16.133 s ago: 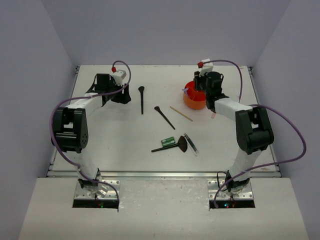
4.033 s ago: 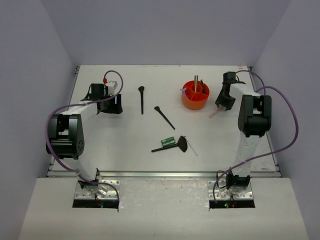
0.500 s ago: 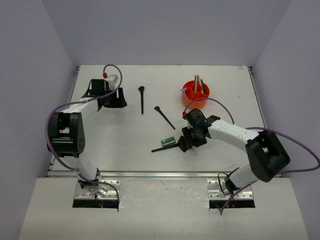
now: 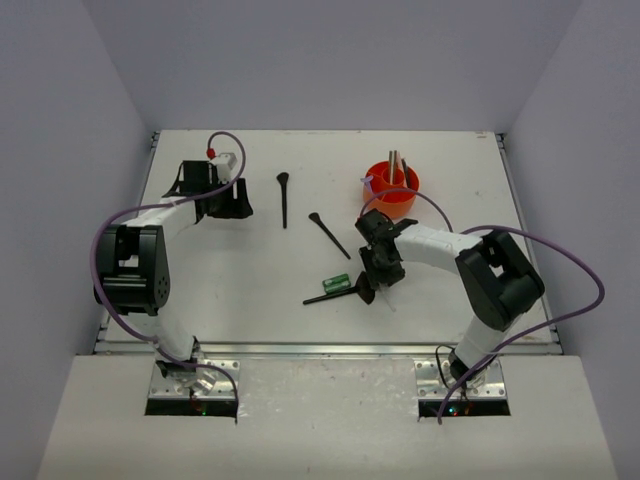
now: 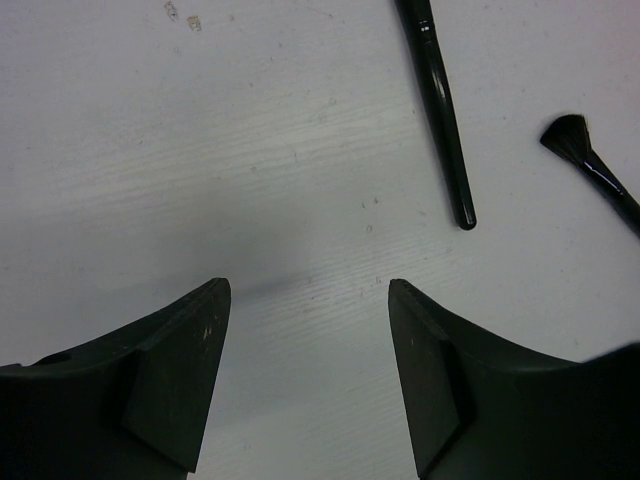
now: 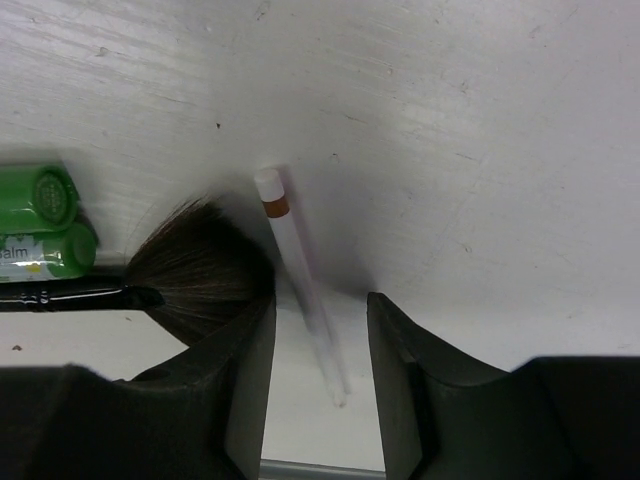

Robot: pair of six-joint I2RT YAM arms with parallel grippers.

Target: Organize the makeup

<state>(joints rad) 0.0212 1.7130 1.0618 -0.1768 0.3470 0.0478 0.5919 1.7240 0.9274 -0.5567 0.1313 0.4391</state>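
My right gripper [image 4: 376, 282] [image 6: 320, 312] is open and low over the table. Its fingers stand on either side of a slim white stick with an orange band [image 6: 298, 270], apart from it. The black fan brush [image 4: 343, 292] lies just left, its bristles [image 6: 200, 268] against my left finger. Two small green tubes lie beside its handle. My left gripper [image 4: 232, 201] [image 5: 308, 300] is open and empty at the far left. Two black brushes [image 4: 283, 198] [image 4: 328, 233] lie mid-table; both show in the left wrist view [image 5: 438, 105] [image 5: 590, 170].
The round orange compartmented cup [image 4: 393, 204] stands at the back right with a few sticks upright in it. The table's front metal edge [image 6: 320, 468] is close under my right gripper. Grey walls enclose the table on three sides.
The right arm came from the cup side to the front middle. In the last half second its gripper shifted slightly left and settled around the white stick. The left arm barely moved.
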